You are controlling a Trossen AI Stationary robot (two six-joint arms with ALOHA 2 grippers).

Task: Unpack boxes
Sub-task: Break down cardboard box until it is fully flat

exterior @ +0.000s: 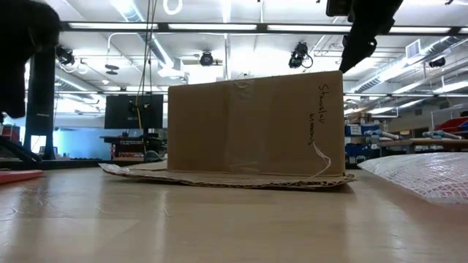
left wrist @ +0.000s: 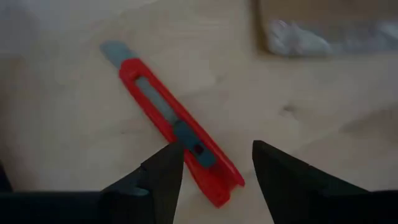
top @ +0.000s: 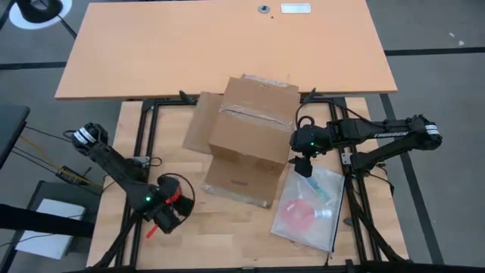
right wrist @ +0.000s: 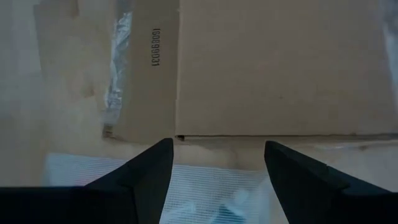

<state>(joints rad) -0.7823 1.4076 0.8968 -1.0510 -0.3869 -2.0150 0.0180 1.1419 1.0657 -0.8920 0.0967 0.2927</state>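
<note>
The left tool point(left wrist: 214, 168) stands wide over a red plastic utility knife point(left wrist: 177, 121) on the wooden worktop point(top: 227, 235); the right tool point(right wrist: 217, 165), also wide, hangs between the brown cardboard carton point(top: 254, 125) and a clear plastic bag point(top: 311, 205).

Matt brown corrugated cardboard box point(top: 254, 125) with shiny clear tape strips; at its four o'clock, a glossy clear plastic bag point(top: 309, 206). Smooth pale wooden table point(top: 220, 235). Red plastic knife point(left wrist: 177, 124).
</note>
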